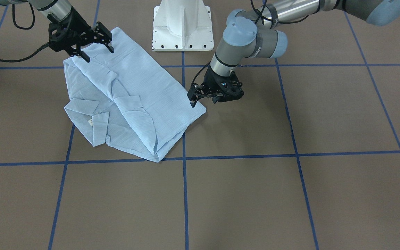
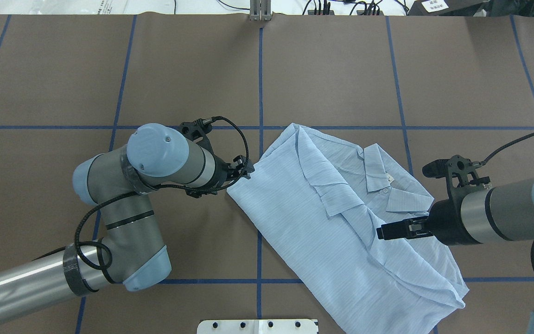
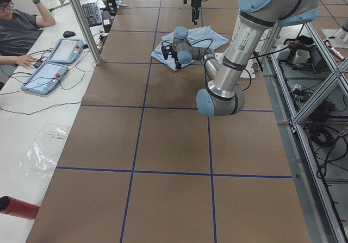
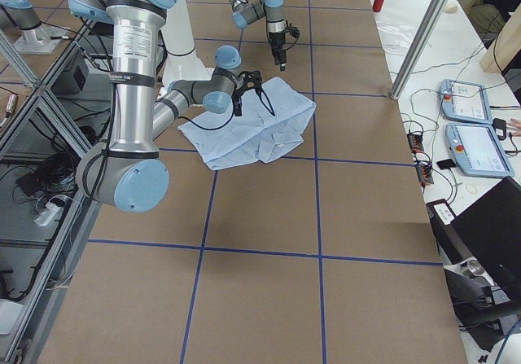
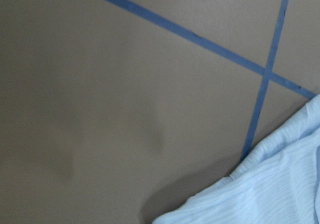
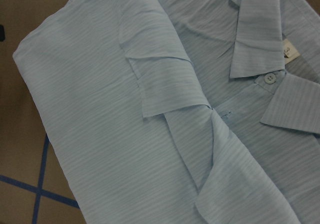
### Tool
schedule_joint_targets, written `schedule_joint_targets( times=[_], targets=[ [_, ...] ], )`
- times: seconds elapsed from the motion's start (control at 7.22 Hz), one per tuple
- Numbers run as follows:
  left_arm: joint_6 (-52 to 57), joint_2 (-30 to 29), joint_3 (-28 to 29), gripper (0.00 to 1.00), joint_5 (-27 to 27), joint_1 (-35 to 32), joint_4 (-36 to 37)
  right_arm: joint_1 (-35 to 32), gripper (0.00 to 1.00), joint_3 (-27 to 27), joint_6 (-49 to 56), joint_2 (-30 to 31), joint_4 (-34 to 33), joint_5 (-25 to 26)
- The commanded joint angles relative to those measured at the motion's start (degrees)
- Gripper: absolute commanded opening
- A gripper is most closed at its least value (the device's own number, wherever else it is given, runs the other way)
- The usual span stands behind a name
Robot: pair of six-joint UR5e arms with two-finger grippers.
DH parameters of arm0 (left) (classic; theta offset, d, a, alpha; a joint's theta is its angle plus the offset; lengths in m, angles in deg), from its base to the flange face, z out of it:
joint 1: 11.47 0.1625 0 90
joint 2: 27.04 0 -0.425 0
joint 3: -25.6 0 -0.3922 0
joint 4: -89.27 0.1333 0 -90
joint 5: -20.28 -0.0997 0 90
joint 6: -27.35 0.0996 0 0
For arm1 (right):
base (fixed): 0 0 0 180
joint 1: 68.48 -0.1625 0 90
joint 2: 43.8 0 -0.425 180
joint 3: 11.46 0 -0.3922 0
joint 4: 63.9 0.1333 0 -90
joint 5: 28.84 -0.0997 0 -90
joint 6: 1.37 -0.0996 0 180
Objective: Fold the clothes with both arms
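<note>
My black right gripper [image 1: 98,52] hangs spread wide and empty over the thin pale-blue striped shirt [image 1: 151,90], while the black left gripper [image 1: 193,100] sits at its corner, jaws also wide open.

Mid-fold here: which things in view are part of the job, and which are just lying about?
Job: pale blue striped button-up shirt; black two-finger left gripper; black two-finger right gripper.
Lying about: white pedestal base; red cylinder; two touchscreen pendants; clear plastic bag.
</note>
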Motion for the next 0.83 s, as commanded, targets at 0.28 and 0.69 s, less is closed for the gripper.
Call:
schedule_joint_targets(
  times=[0.28, 0.69],
  targets=[
    [-1.0, -2.0, 3.7, 0.86, -1.8, 1.5, 0.8, -1.4, 1.00, -0.8, 0.0, -0.2, 0.1, 0.0],
    [-1.0, -2.2, 4.7, 0.77, -1.8, 2.0, 0.5, -1.6, 1.00, -0.8, 0.0, -0.2, 0.1, -0.1]
  ],
)
